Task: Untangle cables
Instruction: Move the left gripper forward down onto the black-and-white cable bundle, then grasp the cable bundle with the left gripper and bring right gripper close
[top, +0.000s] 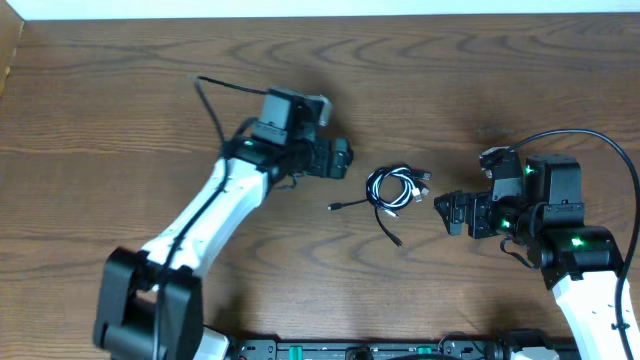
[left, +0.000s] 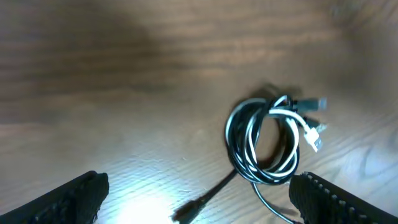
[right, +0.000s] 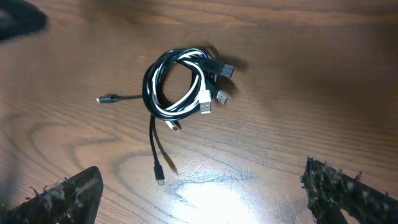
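The cables (top: 393, 187) lie in one small bundle on the table (top: 120, 90), in the middle, between the two arms. The left gripper (top: 340, 158) is near the bundle on one side. The right gripper (top: 452, 212) is near it on the other side. Neither one touches it. Both sets of jaws are wide apart and hold nothing.

The black cable (right: 149, 81) lies in loops, and the white cable (right: 200, 93) is wound in with them. So a grab at the ring may catch both at once. Then a pull would only drag the whole bundle along, or make it tighter. The cables are thin and lie flat on the wood, so the jaws may close and slip off, or miss. The two grippers are also close to each other. If both go in together, they may bump.

The top view shows both arms and where the bundle sits between them. The white cable is easy to pick out there. The right wrist view shows much more. It shows the white cable going round with the black loops, a blue plug (right: 227, 68) at the top, and two loose black ends (right: 106, 98) sticking out. The left wrist view is blurry. It shows one black end well, and a thin strand runs off the bottom edge.
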